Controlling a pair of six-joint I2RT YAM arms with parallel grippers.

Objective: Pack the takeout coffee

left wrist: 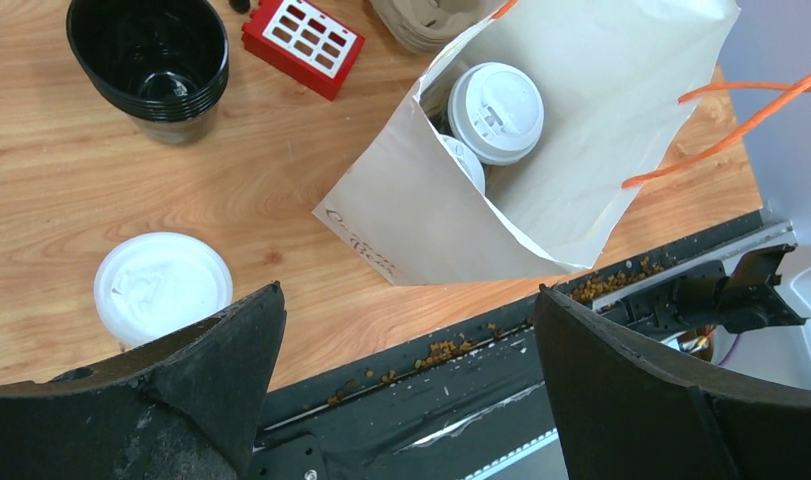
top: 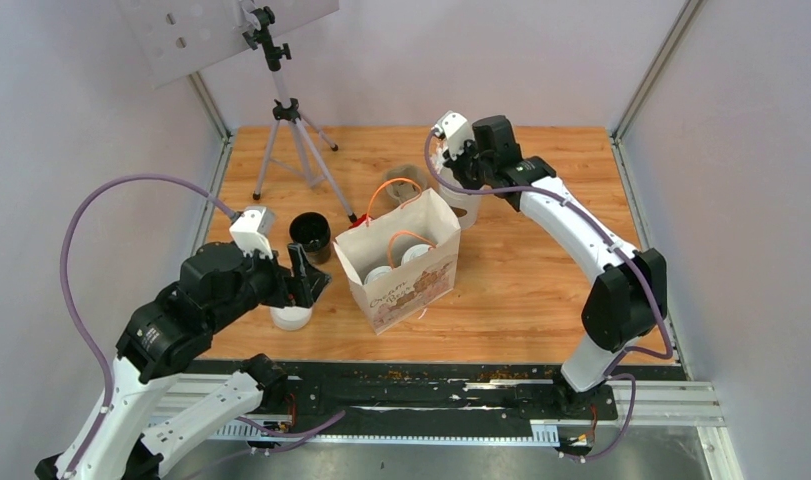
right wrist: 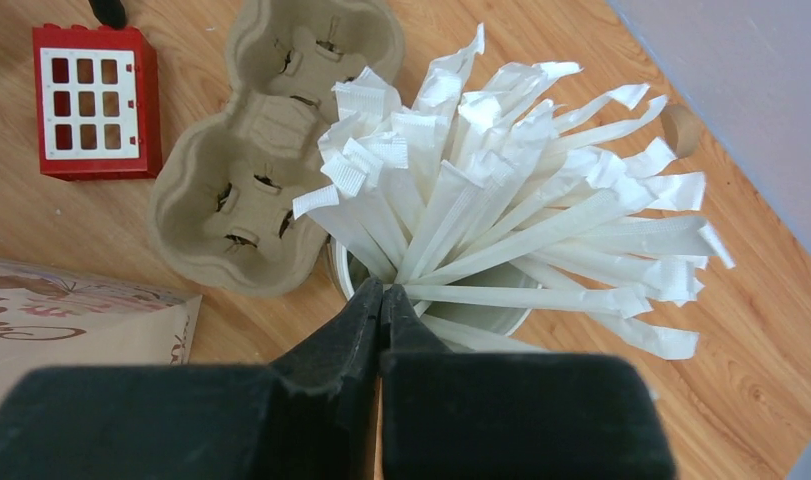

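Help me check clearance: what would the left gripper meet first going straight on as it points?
The open left gripper would probably meet the paper bag; depth is unclear.

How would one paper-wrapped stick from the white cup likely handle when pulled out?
Probably very light: the paper-wrapped sticks look slim. Their flat wrapper ends look floppy and may crumple. They fan out crowded in the white cup, so neighbours could drag along or tip it.
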